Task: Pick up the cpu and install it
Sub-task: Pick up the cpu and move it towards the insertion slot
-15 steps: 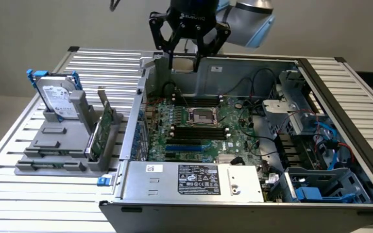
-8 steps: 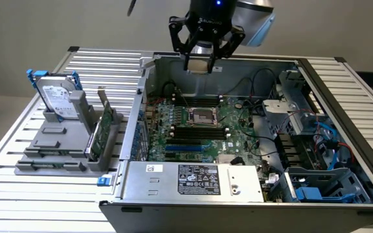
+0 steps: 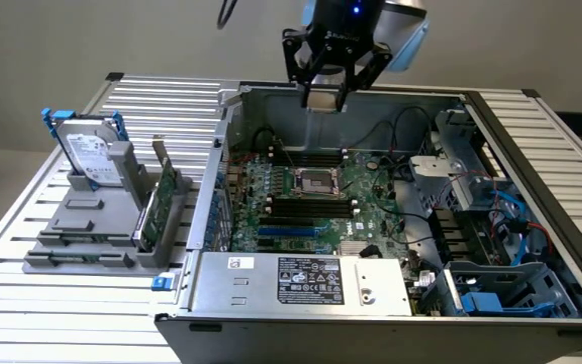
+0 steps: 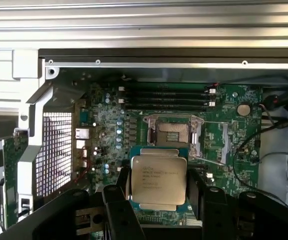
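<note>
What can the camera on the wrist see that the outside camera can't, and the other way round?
Wrist view: close up, the printed lettering on the cpu held in the gripper. Exterior view: the whole open computer case, plus a hard drive in a grey rack beside it. Both: the open socket on the green motherboard.

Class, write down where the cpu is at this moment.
In the wrist view the cpu is held by the gripper, hanging over the green motherboard, near its open socket.
</note>
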Robot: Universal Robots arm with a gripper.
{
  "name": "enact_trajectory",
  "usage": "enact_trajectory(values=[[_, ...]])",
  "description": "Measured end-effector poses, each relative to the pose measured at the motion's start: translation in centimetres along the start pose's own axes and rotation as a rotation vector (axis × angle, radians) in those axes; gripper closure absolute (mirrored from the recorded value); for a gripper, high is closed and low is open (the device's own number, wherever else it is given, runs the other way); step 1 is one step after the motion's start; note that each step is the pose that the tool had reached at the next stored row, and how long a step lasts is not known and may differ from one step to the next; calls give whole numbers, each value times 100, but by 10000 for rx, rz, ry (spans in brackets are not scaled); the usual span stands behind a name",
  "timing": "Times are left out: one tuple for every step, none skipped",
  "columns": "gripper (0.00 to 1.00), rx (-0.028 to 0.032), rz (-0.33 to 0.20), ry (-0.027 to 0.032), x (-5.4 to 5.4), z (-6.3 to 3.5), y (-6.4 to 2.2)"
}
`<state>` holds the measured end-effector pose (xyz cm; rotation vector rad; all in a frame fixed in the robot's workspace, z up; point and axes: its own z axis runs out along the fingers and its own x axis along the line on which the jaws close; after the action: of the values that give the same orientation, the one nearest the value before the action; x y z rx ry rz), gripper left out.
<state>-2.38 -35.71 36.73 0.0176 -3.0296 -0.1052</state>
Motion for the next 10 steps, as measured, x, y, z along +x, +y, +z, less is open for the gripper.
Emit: enact_trajectory(values=[[45, 0, 0, 0, -23, 17, 32], [45, 1, 0, 0, -45, 35, 64], [45, 0, 0, 0, -63, 52, 93], [45, 0, 1, -1, -77, 70, 122], [45, 3, 2, 0, -88, 89, 152], [45, 5, 1, 0, -96, 109, 182], [45, 8, 1, 0, -102, 128, 207], [45, 11, 2, 0, -106, 146, 223], [45, 18, 3, 0, -108, 163, 228], [45, 19, 1, -1, -109, 168, 228]])
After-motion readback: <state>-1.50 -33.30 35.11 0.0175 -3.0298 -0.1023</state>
